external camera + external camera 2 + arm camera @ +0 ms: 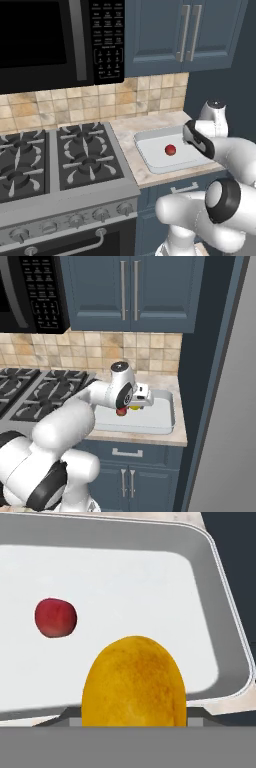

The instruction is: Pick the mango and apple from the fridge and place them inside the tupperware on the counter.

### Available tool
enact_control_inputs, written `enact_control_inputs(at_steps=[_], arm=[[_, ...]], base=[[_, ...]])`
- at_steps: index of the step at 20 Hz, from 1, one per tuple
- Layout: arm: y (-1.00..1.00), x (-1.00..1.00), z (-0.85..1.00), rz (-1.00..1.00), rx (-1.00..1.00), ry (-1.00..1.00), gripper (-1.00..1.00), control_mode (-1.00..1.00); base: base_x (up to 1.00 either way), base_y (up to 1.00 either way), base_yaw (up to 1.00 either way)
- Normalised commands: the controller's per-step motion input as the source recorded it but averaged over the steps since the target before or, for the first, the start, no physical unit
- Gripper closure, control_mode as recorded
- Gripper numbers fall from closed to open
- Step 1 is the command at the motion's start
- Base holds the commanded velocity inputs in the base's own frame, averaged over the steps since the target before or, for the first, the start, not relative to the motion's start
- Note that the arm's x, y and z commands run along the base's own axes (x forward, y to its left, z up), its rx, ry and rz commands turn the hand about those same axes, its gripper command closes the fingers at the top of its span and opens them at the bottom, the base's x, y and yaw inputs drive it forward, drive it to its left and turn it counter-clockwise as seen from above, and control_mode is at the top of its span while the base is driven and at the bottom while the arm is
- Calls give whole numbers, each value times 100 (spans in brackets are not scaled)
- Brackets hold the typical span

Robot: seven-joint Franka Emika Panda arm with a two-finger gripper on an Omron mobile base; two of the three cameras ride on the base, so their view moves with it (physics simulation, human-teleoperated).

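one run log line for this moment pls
gripper: shut on mango | over tupperware | apple: in tupperware | next: release mango

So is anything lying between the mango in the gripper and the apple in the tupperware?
Nothing: in the hand view only bare tupperware floor separates the mango from the apple.

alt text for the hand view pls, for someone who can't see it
A yellow-orange mango, held in the gripper, fills the lower middle, poised over a pale rectangular tupperware. A small red apple already lies on the container's floor, to the mango's upper left.
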Motion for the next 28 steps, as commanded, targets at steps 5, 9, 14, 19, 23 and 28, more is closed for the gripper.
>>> enact_control_inputs(at_steps=[5,9,14,19,23,28], arm=[[-1,51,-53,0,0,7,100,-100],[-6,42,-50,0,0,6,100,-100],[-20,37,-45,0,0,7,100,-100],[-24,38,-39,0,0,4,100,-100],[-7,50,-25,0,0,0,-100,-100],[0,45,-6,0,0,0,-100,-100]], base=[[0,0,0],[0,0,0],[0,0,0],[0,0,0],[0,0,0],[0,0,0]])
